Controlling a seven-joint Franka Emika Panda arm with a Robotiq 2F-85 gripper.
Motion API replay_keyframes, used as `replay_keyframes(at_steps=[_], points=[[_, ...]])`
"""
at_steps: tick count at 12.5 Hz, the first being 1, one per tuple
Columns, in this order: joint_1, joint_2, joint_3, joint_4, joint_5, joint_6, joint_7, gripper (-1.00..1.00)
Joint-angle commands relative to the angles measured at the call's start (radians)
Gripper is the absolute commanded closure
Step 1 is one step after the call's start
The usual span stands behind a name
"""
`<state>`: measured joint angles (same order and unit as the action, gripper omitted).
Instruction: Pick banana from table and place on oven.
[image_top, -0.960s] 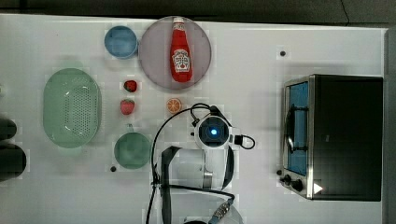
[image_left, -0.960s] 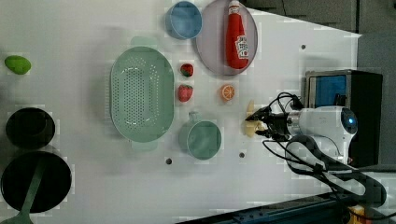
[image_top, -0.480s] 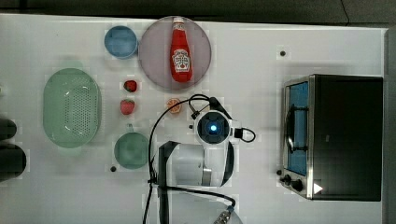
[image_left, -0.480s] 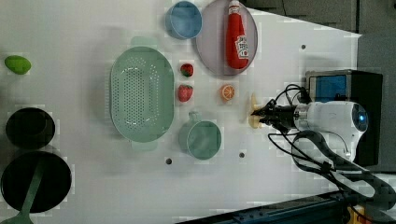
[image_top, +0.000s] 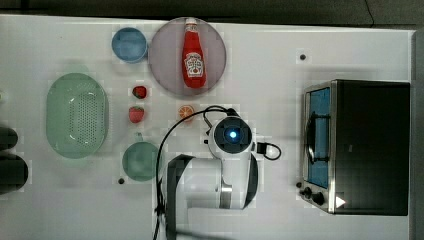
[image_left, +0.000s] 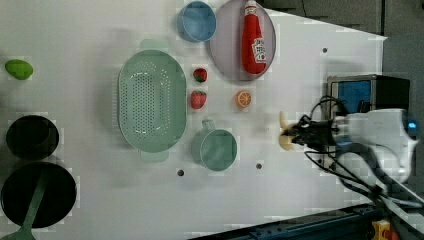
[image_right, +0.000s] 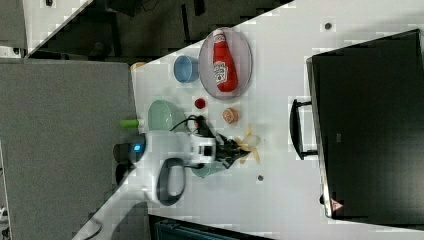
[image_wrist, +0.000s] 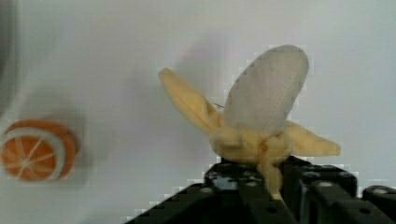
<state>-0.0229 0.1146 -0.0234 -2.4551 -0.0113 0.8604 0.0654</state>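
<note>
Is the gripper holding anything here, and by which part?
Yes: the gripper is shut on the banana, pinching its lower peel end, the pale tip pointing away.

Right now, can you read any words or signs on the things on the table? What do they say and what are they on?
No word can be read.
Ketchup bottle: a white label, its writing too blurred to read.
Oven: a small red triangle sign at a corner, its mark too small to read; in the top view it looks like a white triangle.
Nothing else carries writing.

Pincer (image_wrist: 271, 179) clamped, arm raised
</note>
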Motion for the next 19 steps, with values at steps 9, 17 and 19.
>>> replay_keyframes(at_steps=[9,17,19], points=[[-0.012,-0.307,-0.074,0.523,0.002,-0.683,0.026,0.62],[-0.032,-0.123,-0.490,0.571,0.001,-0.561,-0.540,0.62],[-0.032,-0.063,-0.570,0.578,0.001,-0.484,-0.718,0.62]])
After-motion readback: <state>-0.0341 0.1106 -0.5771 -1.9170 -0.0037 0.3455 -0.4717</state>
